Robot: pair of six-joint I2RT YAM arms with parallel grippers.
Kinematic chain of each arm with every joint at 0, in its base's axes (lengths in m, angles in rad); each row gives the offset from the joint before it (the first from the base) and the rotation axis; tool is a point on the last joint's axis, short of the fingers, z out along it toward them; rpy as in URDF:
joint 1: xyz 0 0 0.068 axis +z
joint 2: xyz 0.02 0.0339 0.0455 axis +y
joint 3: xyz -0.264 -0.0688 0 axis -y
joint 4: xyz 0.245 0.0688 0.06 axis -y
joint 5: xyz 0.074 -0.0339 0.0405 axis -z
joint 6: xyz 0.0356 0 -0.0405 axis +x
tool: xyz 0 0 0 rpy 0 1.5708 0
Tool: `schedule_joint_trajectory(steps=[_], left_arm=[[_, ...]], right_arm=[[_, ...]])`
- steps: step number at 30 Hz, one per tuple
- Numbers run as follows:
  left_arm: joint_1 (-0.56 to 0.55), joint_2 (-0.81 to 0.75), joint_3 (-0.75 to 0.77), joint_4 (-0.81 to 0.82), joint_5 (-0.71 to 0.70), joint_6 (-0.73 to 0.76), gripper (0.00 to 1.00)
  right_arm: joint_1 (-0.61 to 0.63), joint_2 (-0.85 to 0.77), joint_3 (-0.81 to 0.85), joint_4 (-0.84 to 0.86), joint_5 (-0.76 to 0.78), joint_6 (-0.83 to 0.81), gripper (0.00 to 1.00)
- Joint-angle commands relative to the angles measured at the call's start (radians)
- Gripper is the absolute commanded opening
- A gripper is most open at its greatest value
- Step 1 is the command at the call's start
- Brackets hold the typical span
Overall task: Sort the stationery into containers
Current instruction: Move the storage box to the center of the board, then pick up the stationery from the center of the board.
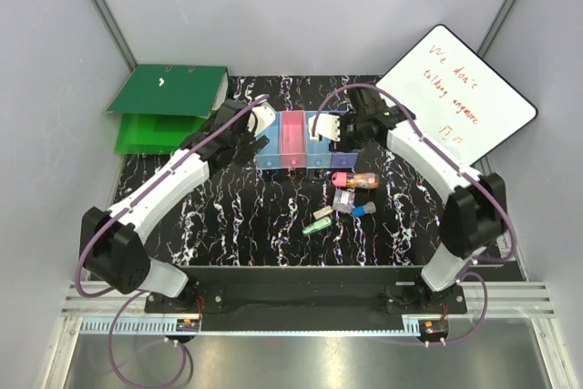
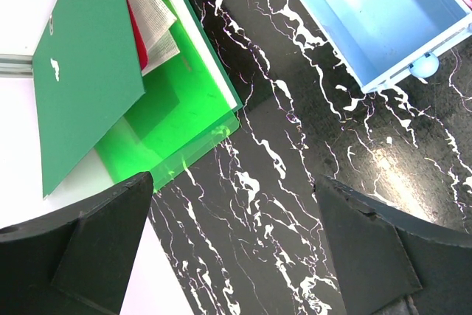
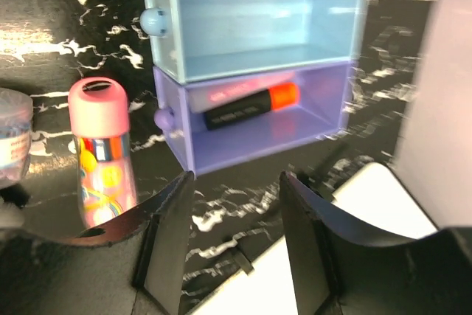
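Looks like the end of a drop-off: right pincer (image 3: 234, 182) parted and empty before the purple bin (image 3: 221, 154), orange-tipped marker (image 3: 251, 105) lying inside. Left pincer (image 2: 234, 182) wide open, idle by the blue bin (image 2: 369, 5). Next up, likely - centring on the pink-capped tube (image 3: 99, 153) nearby.

The table (image 1: 237, 225) is black with white marbled veins. At the upper centre of the frame sits a row of four joined containers (image 1: 293, 138) (blue, pink, blue, purple from the left). Just below and to their right lies loose stationery: a pink-capped tube (image 1: 351, 179), a clear piece (image 1: 343, 199), a blue piece (image 1: 364, 210), a beige piece (image 1: 322, 213) and a green piece (image 1: 316, 225). Green binders (image 1: 168, 102) lie at the upper left, and a whiteboard (image 1: 455, 97) is at the upper right.
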Motion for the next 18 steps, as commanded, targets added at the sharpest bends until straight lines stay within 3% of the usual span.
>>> schedule_joint_trajectory(steps=[1, 8, 18], left_arm=[[0.006, -0.055, 0.032, 0.018, 0.022, 0.014, 0.99], [0.006, -0.095, 0.03, 0.0, 0.086, 0.014, 0.99], [0.006, -0.089, 0.044, -0.023, 0.091, 0.017, 0.99]], right_arm=[[0.009, -0.161, -0.07, -0.054, 0.026, 0.012, 0.57], [-0.009, -0.275, -0.308, -0.054, 0.004, 0.038, 0.55], [-0.106, -0.179, -0.357, 0.021, -0.051, 0.034, 0.55]])
